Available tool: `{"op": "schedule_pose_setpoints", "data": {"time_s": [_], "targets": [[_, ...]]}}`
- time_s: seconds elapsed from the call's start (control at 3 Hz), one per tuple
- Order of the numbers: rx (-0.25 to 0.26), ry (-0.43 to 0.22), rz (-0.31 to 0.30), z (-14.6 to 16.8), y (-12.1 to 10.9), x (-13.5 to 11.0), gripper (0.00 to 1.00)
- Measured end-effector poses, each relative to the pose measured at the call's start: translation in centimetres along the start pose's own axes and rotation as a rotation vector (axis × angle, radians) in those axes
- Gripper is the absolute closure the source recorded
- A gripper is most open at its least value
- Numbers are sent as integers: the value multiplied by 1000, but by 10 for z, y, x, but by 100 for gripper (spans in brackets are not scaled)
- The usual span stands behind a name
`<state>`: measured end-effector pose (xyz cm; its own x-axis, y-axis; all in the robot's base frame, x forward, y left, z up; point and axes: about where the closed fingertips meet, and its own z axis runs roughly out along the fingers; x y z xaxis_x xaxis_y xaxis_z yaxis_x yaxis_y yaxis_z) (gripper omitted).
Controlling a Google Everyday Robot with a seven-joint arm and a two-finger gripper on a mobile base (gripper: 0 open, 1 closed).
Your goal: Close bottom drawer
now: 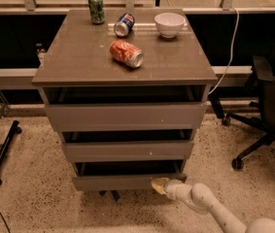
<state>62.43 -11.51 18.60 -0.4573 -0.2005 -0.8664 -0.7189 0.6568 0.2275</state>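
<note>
At about 5 o'clock in the view the gripper [159,184] sits low, its tip seemingly touching the right end of the drawer front; whether its jaws are apart or together I cannot tell; the bottom drawer [122,181], at 6 o'clock under the table [83,57], stands partly out, with a dark gap above its front; since the contact lies toward the 3 o'clock end rather than the middle, a push could skew the box so it binds, or the tip could slip off the plain front past the corner; the middle drawer [127,150] and top drawer [125,115], toward 12 o'clock, also stand slightly open, so a rising arm might catch them; a hard shove could jolt the table and roll the red can [127,54] lying on its side.
</note>
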Motion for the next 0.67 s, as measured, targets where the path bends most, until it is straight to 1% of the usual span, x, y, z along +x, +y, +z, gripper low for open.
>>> {"op": "schedule_pose_setpoints", "data": {"time_s": [0.33,0.67], "targets": [[-1,-25,-14,4,-5,-13,28],[-4,-27,-15,5,-4,-14,5]]}}
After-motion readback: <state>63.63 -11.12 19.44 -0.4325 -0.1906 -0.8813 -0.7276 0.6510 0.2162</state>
